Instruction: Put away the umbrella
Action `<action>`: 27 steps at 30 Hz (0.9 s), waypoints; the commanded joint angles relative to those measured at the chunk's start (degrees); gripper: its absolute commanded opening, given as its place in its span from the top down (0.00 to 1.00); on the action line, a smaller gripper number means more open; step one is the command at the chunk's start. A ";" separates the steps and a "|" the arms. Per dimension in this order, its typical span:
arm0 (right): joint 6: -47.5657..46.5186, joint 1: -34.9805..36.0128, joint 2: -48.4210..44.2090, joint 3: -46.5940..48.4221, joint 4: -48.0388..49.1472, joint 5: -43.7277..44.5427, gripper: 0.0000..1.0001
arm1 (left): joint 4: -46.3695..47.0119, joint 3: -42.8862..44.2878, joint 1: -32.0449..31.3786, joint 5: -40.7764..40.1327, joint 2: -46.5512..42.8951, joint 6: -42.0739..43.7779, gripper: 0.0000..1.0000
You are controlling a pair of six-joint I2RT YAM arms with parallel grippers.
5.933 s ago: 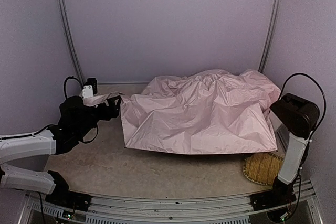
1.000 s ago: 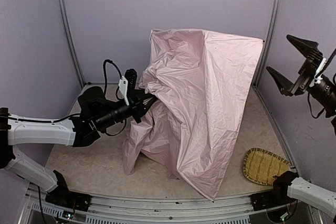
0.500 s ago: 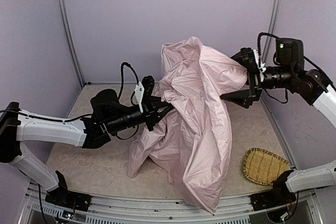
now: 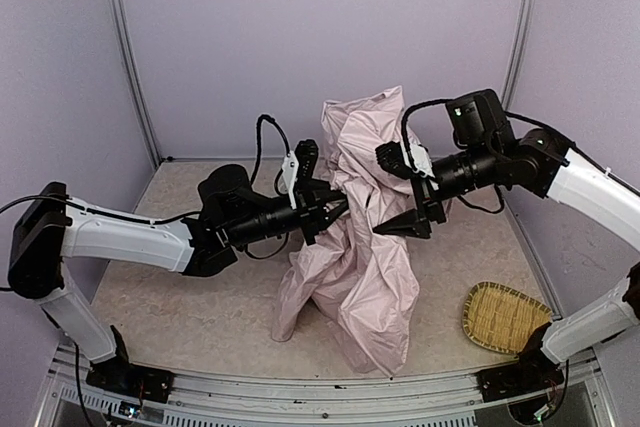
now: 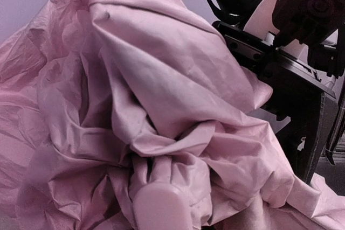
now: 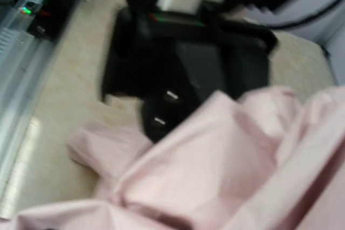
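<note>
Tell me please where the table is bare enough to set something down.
The widest bare table is front left, between the left arm and the umbrella. A narrower strip separates umbrella and woven tray. The middle is crowded: left gripper and right gripper are both at the fabric.

Plain lilac walls closed the cell in on three sides: the back wall (image 4: 330,27) flat and bare, the left wall (image 4: 50,67) and the right wall (image 4: 590,37) running forward from it. A slim metal post stood in each back corner, the left post (image 4: 125,57) and the right post (image 4: 520,27). Below lay a beige, speckled table top (image 4: 190,297), matte. An aluminium rail (image 4: 330,399) ran along its near edge. The light fell soft and even, faintly violet
</note>
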 commanded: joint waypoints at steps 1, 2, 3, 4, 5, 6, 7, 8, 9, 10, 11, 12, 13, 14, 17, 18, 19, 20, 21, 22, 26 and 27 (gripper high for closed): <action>-1.57 0.89 1.68 -3.05 -0.36 8.74 0.08 | 10.85 3.20 -2.35 8.98 -2.37 -0.58 0.95; -1.38 0.81 0.80 -2.96 -0.21 8.64 0.07 | 10.87 2.60 -2.24 8.62 -2.91 -0.42 0.95; -0.78 0.74 -0.39 -2.80 0.31 8.20 0.07 | 10.91 1.77 -2.14 7.79 -3.49 -0.37 0.95; -0.06 0.54 -2.18 -2.85 1.48 7.44 0.05 | 11.11 0.82 -1.77 6.67 -4.06 -0.47 0.96; 0.70 0.18 -4.30 -3.24 2.96 6.36 0.04 | 11.59 -0.13 -1.23 5.94 -4.59 -0.92 0.97; 1.31 -0.30 -6.72 -3.98 4.76 5.24 0.02 | 12.30 -1.18 -0.58 5.28 -5.16 -1.87 0.97; 2.27 -1.06 -10.35 -5.00 6.85 4.00 0.00 | 13.16 -2.32 0.21 4.54 -5.69 -3.04 0.99; 3.31 -2.06 -13.16 -6.07 9.04 2.63 0.00 | 14.19 -3.85 0.99 4.04 -6.14 -4.40 1.00; 4.67 -3.62 -15.59 -7.15 11.08 0.79 0.00 | 15.42 -4.96 1.91 3.83 -6.59 -5.90 1.00; 6.69 -5.48 -17.74 -8.27 13.21 -1.08 0.00 | 17.07 -5.97 2.75 3.79 -6.93 -7.34 1.00; 9.03 -7.57 -19.28 -9.43 15.01 -2.90 0.00 | 18.91 -7.05 3.43 3.93 -7.36 -8.87 1.00; 11.26 -9.67 -20.47 -10.76 16.75 -4.39 0.00 | 21.00 -8.01 4.08 4.15 -7.75 -10.17 1.00; 13.64 -11.60 -21.18 -12.25 18.15 -5.19 0.00 | 22.66 -8.73 4.51 4.36 -8.06 -11.27 1.00; 15.45 -13.55 -21.79 -14.29 19.46 -5.79 0.00 | 23.73 -9.04 4.80 4.65 -8.41 -11.78 1.00; 19.57 -20.00 -22.77 -19.12 22.38 -13.72 0.00 | 24.41 -8.75 5.03 5.57 -8.96 -12.78 1.00; 21.06 -21.75 -22.93 -20.26 23.73 -16.81 0.00 | 25.08 -8.70 5.03 6.20 -9.00 -13.37 1.00; 22.50 -23.21 -23.02 -21.29 25.45 -19.66 0.00 | 26.28 -8.76 5.07 6.90 -9.11 -14.12 1.00; 24.43 -24.00 -23.22 -22.37 27.94 -21.94 0.00 | 27.20 -8.85 5.03 7.43 -9.12 -14.76 1.00; 26.18 -24.36 -23.16 -23.11 30.43 -23.60 0.00 | 27.81 -8.86 4.99 7.94 -9.11 -15.31 1.00; 28.17 -24.40 -22.98 -23.94 33.25 -25.36 0.00 | 28.11 -8.80 4.90 8.33 -9.10 -15.60 1.00; 31.66 -24.41 -19.73 -23.24 35.90 -28.98 0.05 | 28.52 -8.52 4.12 9.09 -8.77 -15.58 1.00; 31.89 -24.41 -18.79 -22.50 35.35 -29.76 0.07 | 28.46 -8.45 3.95 9.29 -8.70 -15.43 1.00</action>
